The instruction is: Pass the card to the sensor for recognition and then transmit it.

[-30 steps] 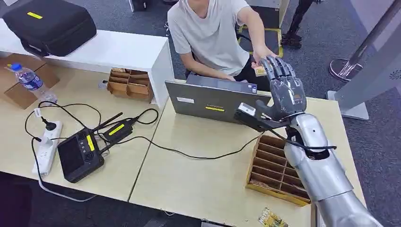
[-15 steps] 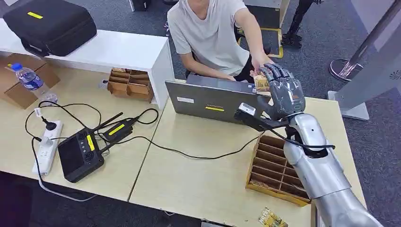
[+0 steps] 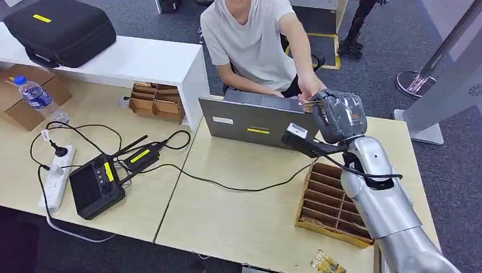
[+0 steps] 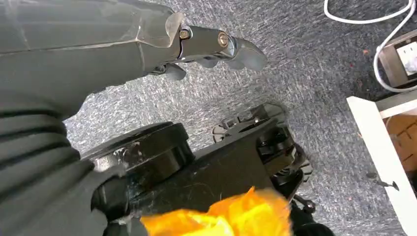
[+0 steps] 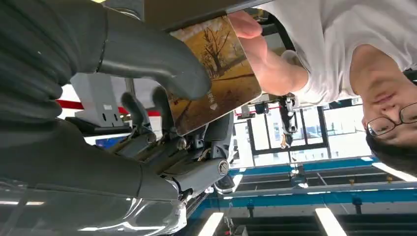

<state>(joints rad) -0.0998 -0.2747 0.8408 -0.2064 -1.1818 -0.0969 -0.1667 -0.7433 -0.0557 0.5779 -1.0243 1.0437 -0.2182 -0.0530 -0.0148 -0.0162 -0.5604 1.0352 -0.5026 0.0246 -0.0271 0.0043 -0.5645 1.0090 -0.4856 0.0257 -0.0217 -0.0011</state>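
Observation:
A card (image 3: 310, 105) printed with a golden tree scene sits between my right hand (image 3: 339, 115) and the hand (image 3: 310, 89) of a person in a white T-shirt who sits behind the laptop (image 3: 256, 122). My right hand is raised over the laptop's far right corner with its fingers curled in. In the right wrist view the thick thumb (image 5: 162, 69) presses on the card (image 5: 221, 73), darker fingers lie behind it, and the person's fingers (image 5: 265, 64) pinch its other end. My left hand (image 4: 216, 44) hangs over grey carpet, fingers extended and holding nothing.
A slotted wooden box (image 3: 329, 199) lies under my right forearm, and another card (image 3: 327, 263) is at the table's front edge. A black controller (image 3: 95, 187), cables, a power strip (image 3: 57, 176) and a bottle (image 3: 37, 96) occupy the left table. A second wooden tray (image 3: 156, 101) is by the white shelf.
My right hand's fingers, spread and upright a second ago, have curled down around the card. The person's hand has come lower and closer with the card.

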